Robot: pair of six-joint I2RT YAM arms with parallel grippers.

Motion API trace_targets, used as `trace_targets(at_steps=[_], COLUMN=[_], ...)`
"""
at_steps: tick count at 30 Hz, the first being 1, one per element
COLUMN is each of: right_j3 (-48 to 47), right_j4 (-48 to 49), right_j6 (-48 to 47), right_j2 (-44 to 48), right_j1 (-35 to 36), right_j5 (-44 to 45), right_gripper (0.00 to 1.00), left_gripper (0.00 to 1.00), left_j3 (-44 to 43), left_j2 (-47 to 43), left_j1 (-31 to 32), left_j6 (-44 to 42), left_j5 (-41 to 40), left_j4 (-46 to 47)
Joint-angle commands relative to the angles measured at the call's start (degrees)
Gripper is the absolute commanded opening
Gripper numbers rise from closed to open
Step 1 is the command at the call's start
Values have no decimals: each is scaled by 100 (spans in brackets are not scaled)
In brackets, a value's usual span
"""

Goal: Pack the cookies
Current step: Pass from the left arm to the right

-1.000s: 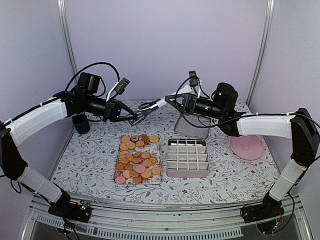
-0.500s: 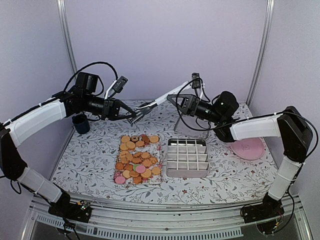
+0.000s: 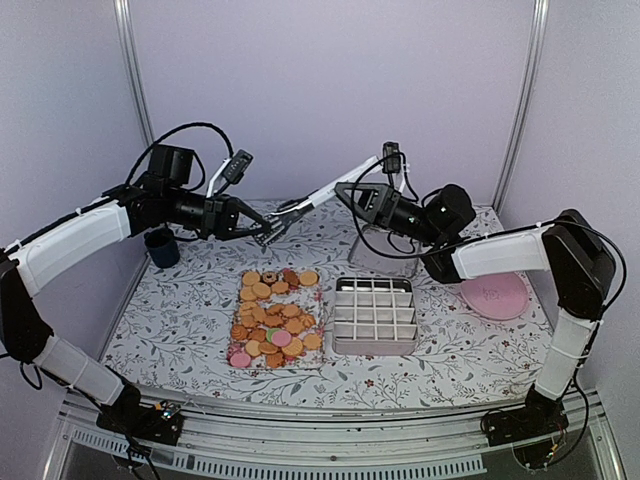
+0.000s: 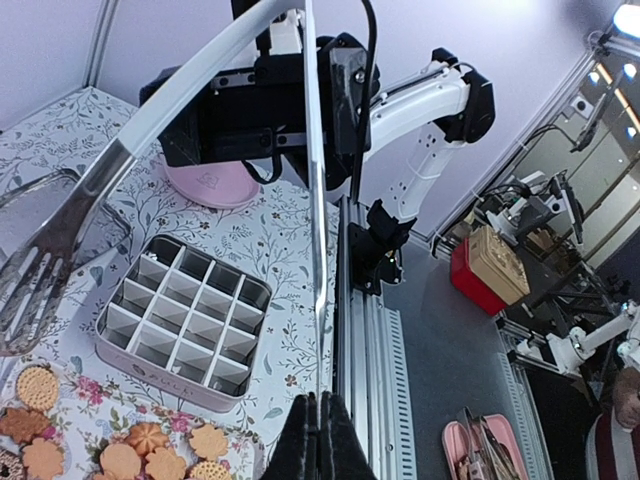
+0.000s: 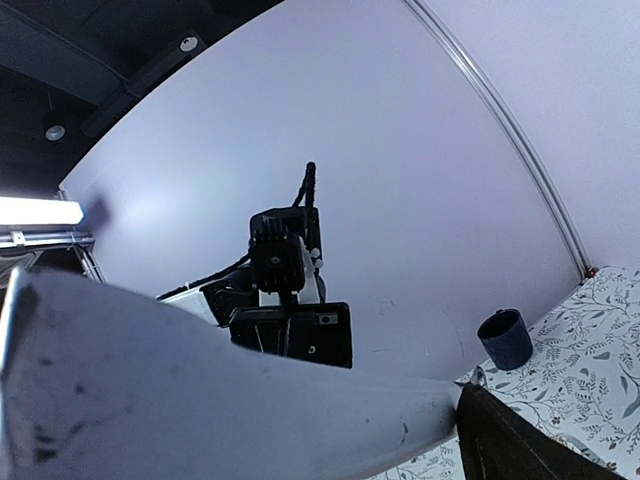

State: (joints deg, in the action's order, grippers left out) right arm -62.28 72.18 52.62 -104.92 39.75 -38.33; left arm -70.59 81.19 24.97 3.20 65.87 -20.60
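The cookies (image 3: 275,318) lie in a heap on a flower-patterned sheet left of centre, mostly orange-tan with a few pink and green; some cookies (image 4: 130,462) also show in the left wrist view. Above and behind them, long tongs (image 3: 335,188) with a white handle hang slanted in the air. My left gripper (image 3: 262,230) is shut on one thin blade of the tongs (image 4: 312,250), pinched at its tips (image 4: 320,402). My right gripper (image 3: 350,197) stands open just under the handle end. In the right wrist view the white handle (image 5: 200,400) crosses close in front, beside one black finger (image 5: 520,440).
A pale box divided into square cells (image 3: 375,315) sits right of the cookies, also in the left wrist view (image 4: 185,325). A pink round plate (image 3: 493,293) lies at the far right. A dark blue cup (image 3: 162,247) stands at the back left. A clear plastic tray is behind the box.
The right gripper's jaws opened wider and it rose slightly. The tongs' handle end tilted upward. The left gripper stayed shut on the blade, nudging slightly up.
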Motion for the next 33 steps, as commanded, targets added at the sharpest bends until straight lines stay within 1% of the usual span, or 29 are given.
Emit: trace_targets(at_steps=[1,8,16,18,21,33], right_j3=[-333,-515,-490,-478,-573,-921], right_j4=[-82,-468,-403,-277,-107,122], right_j6=[1,-393,-460,-422,-325,-118], right_j2=[-195,-250,-114,-114,-209,-536], right_j1=[304,410,425,435,476,609], right_j5=[-465,-195,55,134,142,141], right_gripper=[92,89,81,81,83,83], left_gripper=[0,0,0,0,0,0], left_j3=[54,54,132,162,189,330], left_j2=[-54,-44,-56,-46,-42,-106], left_j1=[-27,-27,-45,-41,-45,-56], left_j6=[107,264,242,251,220,206], left_j5=[76,172,-63,-226,-543,-589], left_j4=[317,400,469,515,522,557])
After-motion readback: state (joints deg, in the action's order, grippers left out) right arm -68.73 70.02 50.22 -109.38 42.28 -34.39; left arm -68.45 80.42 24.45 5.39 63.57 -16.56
